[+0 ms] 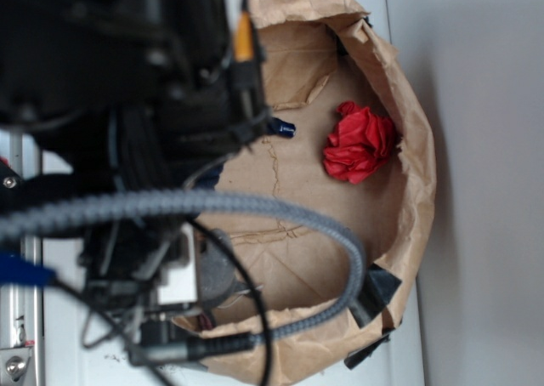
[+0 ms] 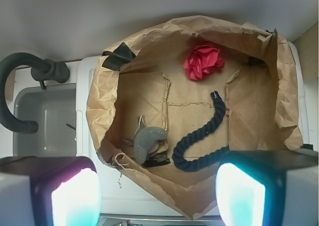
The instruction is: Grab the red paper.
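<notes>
The red paper (image 2: 203,61) (image 1: 359,142) is a crumpled bright red wad lying inside an opened brown paper bag (image 2: 284,111) (image 1: 416,173), near the bag's far wall. My gripper (image 2: 158,196) hangs high above the bag's near edge, well short of the paper. Its two glowing pads (image 2: 75,198) stand wide apart with nothing between them, so it is open. In the exterior view the arm's black body fills the left side and hides the jaws.
A dark blue rope (image 2: 202,146) (image 1: 280,128) curls across the bag's floor, and a grey curved object (image 2: 147,142) lies beside it. Black tape patches (image 2: 118,56) mark the bag's rim. A white counter (image 2: 134,196) holds the bag; a grey sink (image 2: 45,121) with black faucet (image 2: 22,69) lies left.
</notes>
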Tool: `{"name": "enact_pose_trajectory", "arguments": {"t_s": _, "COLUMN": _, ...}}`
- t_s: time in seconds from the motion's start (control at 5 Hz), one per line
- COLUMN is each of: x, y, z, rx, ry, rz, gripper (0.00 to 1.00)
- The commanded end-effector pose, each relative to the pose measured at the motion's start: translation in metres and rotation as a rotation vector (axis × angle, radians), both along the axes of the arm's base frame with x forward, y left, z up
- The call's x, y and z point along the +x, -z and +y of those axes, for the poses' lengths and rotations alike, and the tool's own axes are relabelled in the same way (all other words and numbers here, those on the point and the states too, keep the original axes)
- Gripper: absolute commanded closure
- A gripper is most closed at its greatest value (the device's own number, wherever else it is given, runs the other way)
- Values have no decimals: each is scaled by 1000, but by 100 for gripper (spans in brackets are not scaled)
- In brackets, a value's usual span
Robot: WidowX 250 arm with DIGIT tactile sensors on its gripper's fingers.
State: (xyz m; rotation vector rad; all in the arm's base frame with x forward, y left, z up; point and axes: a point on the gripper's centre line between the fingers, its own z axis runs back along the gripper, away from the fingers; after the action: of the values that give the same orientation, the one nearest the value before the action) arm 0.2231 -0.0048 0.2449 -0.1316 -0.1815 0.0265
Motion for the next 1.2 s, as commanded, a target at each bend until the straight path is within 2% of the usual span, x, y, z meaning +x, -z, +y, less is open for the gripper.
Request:
{"name": "enact_pose_trajectory", "arguments": {"t_s": 0.0, "x": 59, "y": 81, "z": 34, "rx": 183, "ry": 39, "rz": -206, "gripper": 0}}
{"name": "enact_pose_trajectory", "arguments": {"t_s": 0.2, "x": 73, "y": 130, "z": 30, "rx": 204, "ry": 76, "rz": -194, "gripper": 0}}
{"name": "enact_pose_trajectory", "arguments": {"t_s": 0.4, "x": 87, "y": 153, "z": 21, "rx": 220, "ry": 124, "rz": -162, "gripper": 0}}
{"name": "enact_pose_trajectory", "arguments": {"t_s": 1.0, "x": 87, "y": 153, "z": 21, "rx": 220, "ry": 124, "rz": -162, "gripper": 0}}
